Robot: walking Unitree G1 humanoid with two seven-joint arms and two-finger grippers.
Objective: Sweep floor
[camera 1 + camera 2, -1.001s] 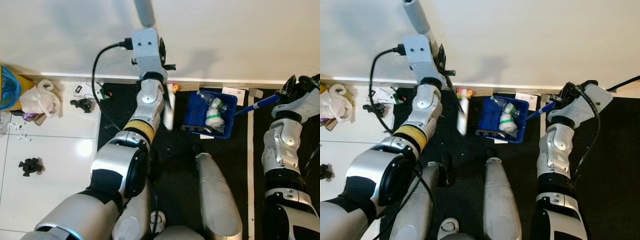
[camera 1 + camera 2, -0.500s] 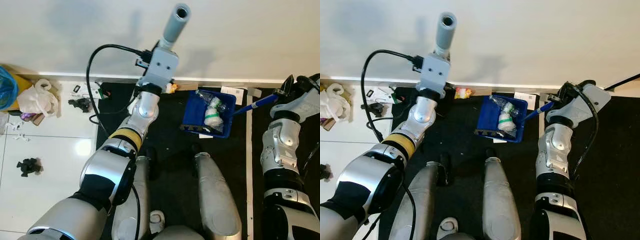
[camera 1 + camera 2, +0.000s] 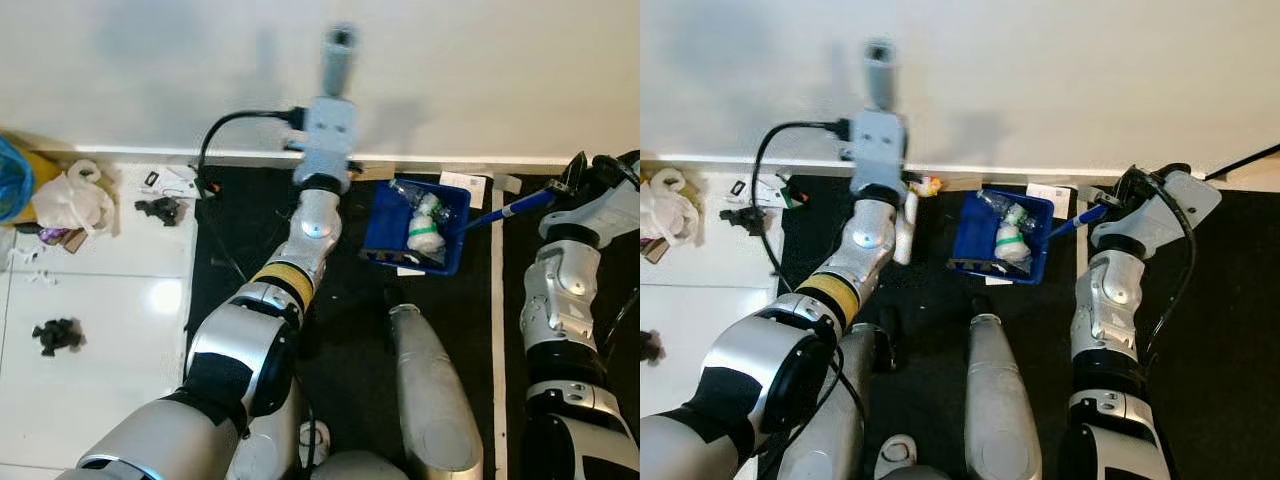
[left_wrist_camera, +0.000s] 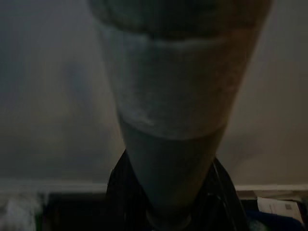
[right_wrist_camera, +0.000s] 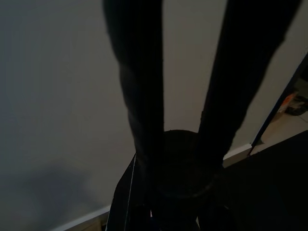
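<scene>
My left gripper point(image 3: 333, 95) is shut on a grey broom handle point(image 3: 339, 52), held up close to the white wall. In the left wrist view the handle point(image 4: 168, 110) looms large and blurred. The broom's white lower part point(image 3: 905, 226) hangs beside my left forearm, over the black mat. A blue dustpan point(image 3: 392, 228) rests on the mat with a plastic bottle and a white-and-green crumpled piece point(image 3: 427, 232) inside. Its blue handle point(image 3: 508, 211) runs to my right gripper point(image 3: 572, 180), which is shut on it.
White tiles point(image 3: 100, 300) on the left carry a white plastic bag point(image 3: 72, 196), a blue bag point(image 3: 14, 175) and small black bits point(image 3: 56, 335). Paper scraps point(image 3: 468, 184) and orange litter point(image 3: 928, 185) lie by the baseboard. My legs point(image 3: 430, 390) stand on the mat.
My left arm has swung the broom handle from a tilt toward the camera to a more upright stand near the wall. The dustpan and right arm have stayed put.
</scene>
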